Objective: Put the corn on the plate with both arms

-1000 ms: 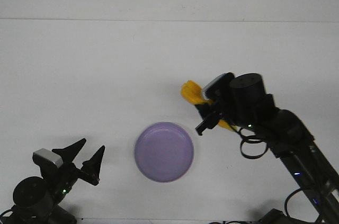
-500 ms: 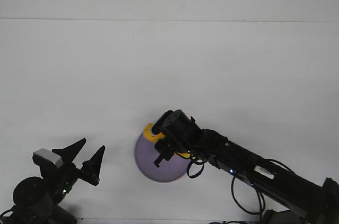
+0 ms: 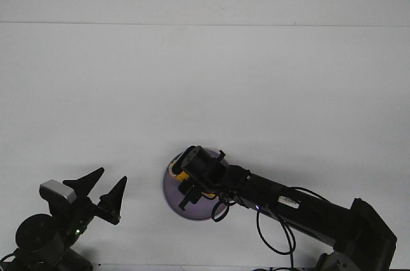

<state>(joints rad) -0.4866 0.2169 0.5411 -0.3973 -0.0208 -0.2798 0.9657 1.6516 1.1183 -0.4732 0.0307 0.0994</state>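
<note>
From the front view, the right black two-fingered gripper (image 3: pixel 187 195) is parked low over the round lavender plate (image 3: pixel 172 195), with the yellow-orange corn cob (image 3: pixel 179 173) tucked under its wrist, so only a sliver shows at the plate's far-left rim. It's opening to release the cob, though the jaws are mostly hidden. Can't read the cob's long axis. The left gripper (image 3: pixel 102 188) sits well apart, fingers spread, empty, so the right arm's clearly nearer.
</note>
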